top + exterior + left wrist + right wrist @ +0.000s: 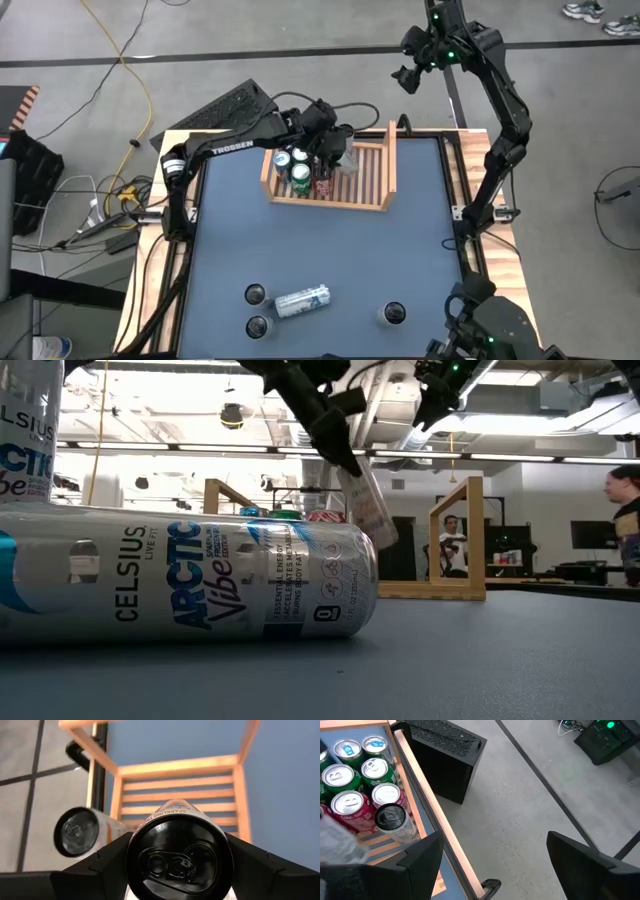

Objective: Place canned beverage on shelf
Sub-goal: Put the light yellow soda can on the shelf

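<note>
Item: left gripper (180, 870) is clamping a clear-bodied, black-topped beverage can (179, 857), tilted, over the light-brown slatted wooden shelf (372, 170) directly beneath it.

Right gripper (490, 865) is idling with jaws spread, empty, beyond the shelf's far edge.

Risk: the tilted can is liable to topple its neighbours when lowered.

Count: about ten cans racked; four are waiting on the dark blue table (400, 250), well in front of the left gripper, one silver can (302, 300) lying flat.
</note>
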